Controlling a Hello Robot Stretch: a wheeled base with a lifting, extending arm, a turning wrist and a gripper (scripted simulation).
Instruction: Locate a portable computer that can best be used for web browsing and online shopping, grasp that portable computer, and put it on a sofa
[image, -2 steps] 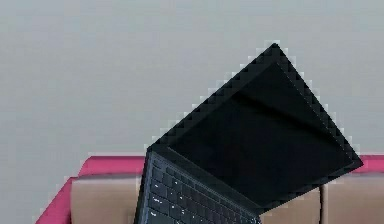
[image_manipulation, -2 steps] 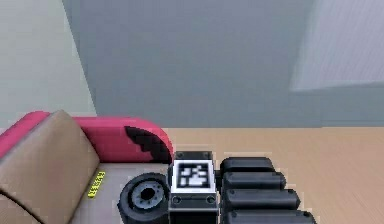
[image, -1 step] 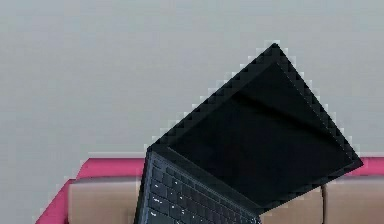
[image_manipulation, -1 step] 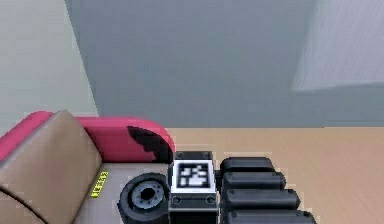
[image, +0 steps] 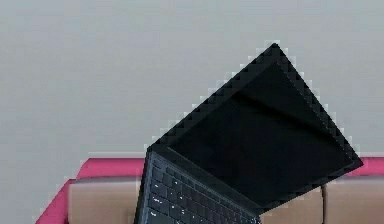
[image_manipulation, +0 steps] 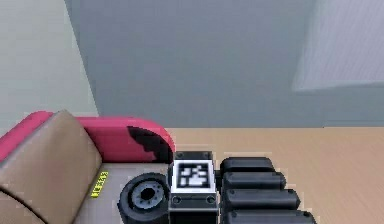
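Laptop (image: 250, 130) in forward view, right of centre, close to the camera. Lid raised, screen dark, whole machine tilted with one lid corner pointing up. Keyboard deck runs off the bottom edge, so cannot tell whether it rests on anything. Grey wall (image: 90, 70) behind it. Sofa (image: 100, 168) low in that view: pink frame, tan cushions showing on both sides of the laptop.

Arm side view: sofa at left, pink rounded armrest, tan cushion (image_manipulation: 50, 165) tilted, small yellow tag (image_manipulation: 100, 185) at its edge. Dark arm (image_manipulation: 255, 185) segments at the bottom, a white marker square (image_manipulation: 195, 177) at their end. End effector (image_manipulation: 145, 200) dark, just left of the square, beside the sofa. Its far end is not distinct, so cannot tell whether it grasps anything. Wooden floor (image_manipulation: 290, 140) beyond.
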